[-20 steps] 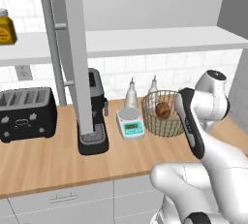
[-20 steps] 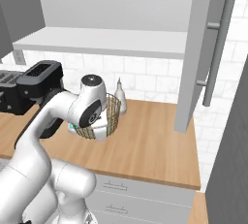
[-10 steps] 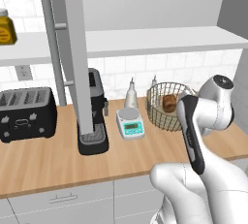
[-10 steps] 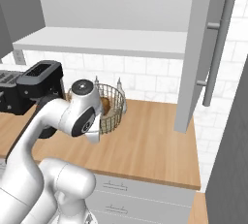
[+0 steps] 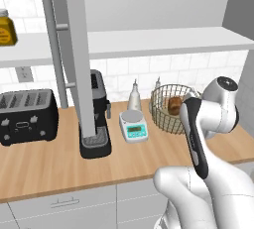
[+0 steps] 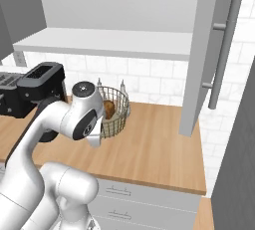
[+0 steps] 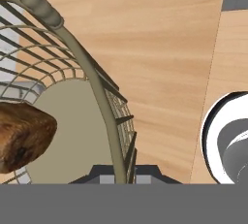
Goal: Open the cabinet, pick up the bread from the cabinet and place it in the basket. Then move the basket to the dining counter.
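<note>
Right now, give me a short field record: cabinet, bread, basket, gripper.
cabinet: light grey upper wall cabinet, doors open, pale shelf exposed
bread: small dark brown lump, lying inside the basket
basket: round tan-gold wire mesh basket, on the wood worktop beside a small white scale
gripper: two-finger gripper shut on the basket rim, seen in the hand view
task stage: basket not yet at the dining counter
</note>
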### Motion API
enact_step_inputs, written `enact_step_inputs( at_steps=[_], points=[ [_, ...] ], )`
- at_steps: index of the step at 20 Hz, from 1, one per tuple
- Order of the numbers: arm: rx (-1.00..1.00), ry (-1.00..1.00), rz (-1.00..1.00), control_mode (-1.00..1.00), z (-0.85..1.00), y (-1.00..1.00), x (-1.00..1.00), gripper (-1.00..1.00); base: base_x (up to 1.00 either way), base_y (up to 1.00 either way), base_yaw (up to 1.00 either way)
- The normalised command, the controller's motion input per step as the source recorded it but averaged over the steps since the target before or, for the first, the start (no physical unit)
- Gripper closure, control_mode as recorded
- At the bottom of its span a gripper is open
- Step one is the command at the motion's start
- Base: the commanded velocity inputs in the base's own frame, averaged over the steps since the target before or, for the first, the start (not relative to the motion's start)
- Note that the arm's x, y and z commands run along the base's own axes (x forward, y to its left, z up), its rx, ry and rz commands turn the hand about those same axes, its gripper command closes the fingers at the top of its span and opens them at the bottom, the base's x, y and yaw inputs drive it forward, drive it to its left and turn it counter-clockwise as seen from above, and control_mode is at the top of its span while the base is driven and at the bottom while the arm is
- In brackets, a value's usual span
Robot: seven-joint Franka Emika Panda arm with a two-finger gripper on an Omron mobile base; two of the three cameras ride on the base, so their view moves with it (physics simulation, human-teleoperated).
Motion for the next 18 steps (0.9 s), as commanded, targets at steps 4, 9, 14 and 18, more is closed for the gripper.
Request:
enact_step_inputs(
  at_steps=[4,9,14,18],
  points=[
    [0.00,0.00,0.00,-1.00,0.00,0.00,0.00,1.00,0.00,0.00,0.00],
    [0.00,0.00,0.00,-1.00,0.00,0.00,-0.05,1.00,0.00,0.00,0.00],
    [0.00,0.00,0.00,1.00,0.00,0.00,0.00,1.00,-0.99,0.00,0.01],
    [0.00,0.00,0.00,1.00,0.00,0.00,0.00,1.00,-0.95,0.00,0.01]
  ],
)
